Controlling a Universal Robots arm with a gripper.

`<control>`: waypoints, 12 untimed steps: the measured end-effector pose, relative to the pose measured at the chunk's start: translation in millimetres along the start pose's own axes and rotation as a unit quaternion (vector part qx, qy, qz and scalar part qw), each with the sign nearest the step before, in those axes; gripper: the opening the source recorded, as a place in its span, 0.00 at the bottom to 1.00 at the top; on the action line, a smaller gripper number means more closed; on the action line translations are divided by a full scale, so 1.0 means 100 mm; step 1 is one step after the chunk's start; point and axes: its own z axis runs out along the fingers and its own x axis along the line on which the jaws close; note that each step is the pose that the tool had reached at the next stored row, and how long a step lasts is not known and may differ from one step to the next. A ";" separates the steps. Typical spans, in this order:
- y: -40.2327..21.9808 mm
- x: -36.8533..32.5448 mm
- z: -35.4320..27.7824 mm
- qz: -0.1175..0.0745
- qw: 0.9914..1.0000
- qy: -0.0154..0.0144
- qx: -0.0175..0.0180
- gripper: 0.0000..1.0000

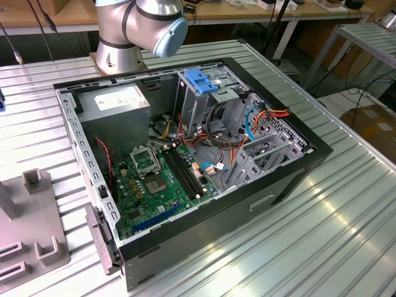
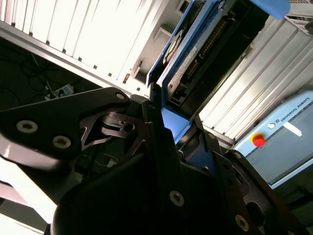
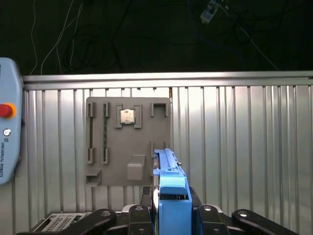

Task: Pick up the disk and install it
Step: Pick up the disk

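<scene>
Tight grip — the fingers [image 2: 157, 129] clamp the disk [image 3: 171, 193] edge-on between them, long axis pointing straight out — the case [image 1: 247, 210] sits mid-frame in the exterior view.

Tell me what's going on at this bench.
The arm's gripper has its jaws closed on the disk, held in its blue carrier above the ribbed metal table and a grey fixture tray. In the exterior view, the open computer case sits on the table. The disk is not yet in it.
</scene>
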 end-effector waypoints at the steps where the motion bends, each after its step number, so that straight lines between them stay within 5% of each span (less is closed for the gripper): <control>1: -0.008 0.000 0.000 0.000 1.000 0.000 0.000 0.37; 12: -0.164 -0.004 0.007 0.000 1.000 0.000 0.000 0.37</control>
